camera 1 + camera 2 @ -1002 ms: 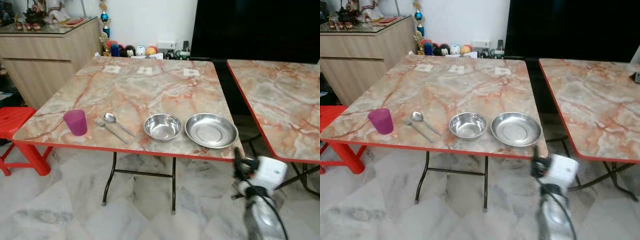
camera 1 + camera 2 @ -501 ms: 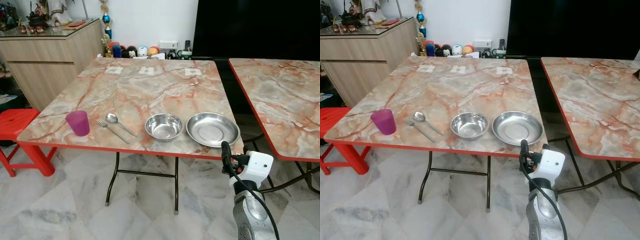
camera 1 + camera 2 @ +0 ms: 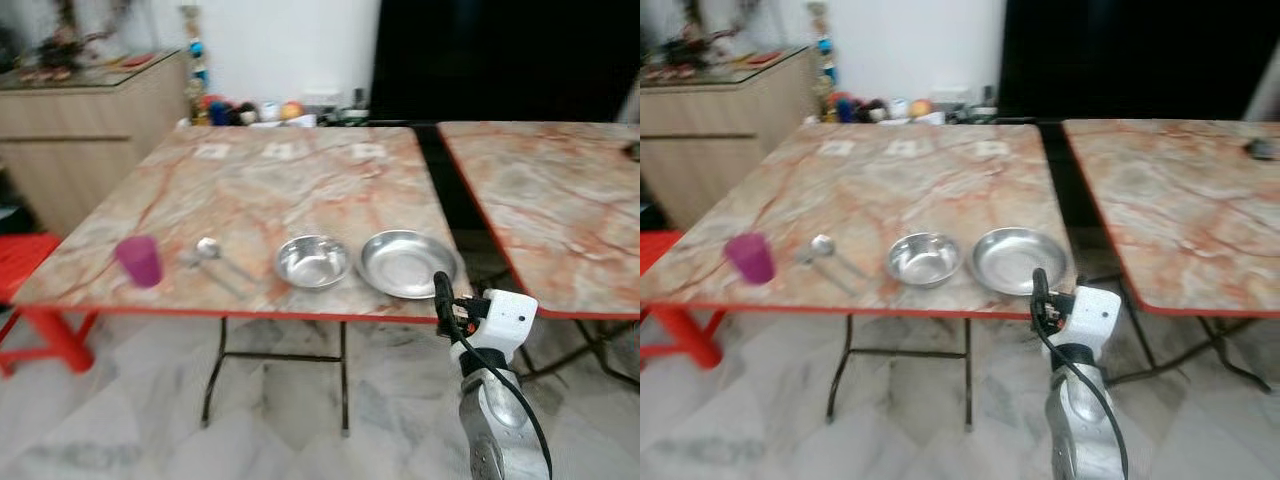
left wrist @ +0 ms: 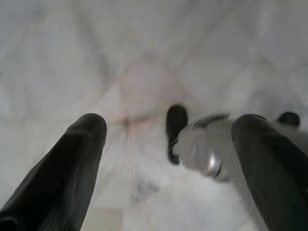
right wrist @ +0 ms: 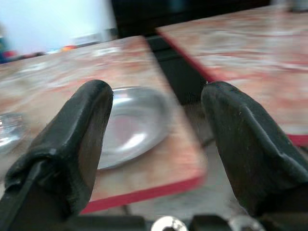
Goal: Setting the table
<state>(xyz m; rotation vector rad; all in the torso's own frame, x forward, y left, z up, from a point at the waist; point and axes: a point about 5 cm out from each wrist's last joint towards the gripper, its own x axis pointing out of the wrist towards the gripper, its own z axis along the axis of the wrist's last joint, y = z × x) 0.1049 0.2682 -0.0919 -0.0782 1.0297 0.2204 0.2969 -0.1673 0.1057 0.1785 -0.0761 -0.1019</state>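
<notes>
Two tables (image 3: 300, 180) gapped, right gripper (image 5: 154, 139) spread near plate (image 3: 408, 264)

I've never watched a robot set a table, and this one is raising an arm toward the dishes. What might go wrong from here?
The plate lies close to the table's front edge, and the open right gripper is higher than that edge, just before it. A clumsy approach could knock the edge or push the plate into the bowl right beside it. The head views are blurred, so its aim may be off for now. The fork and spoon lie close together, likely awkward to pick up one at a time.
</notes>
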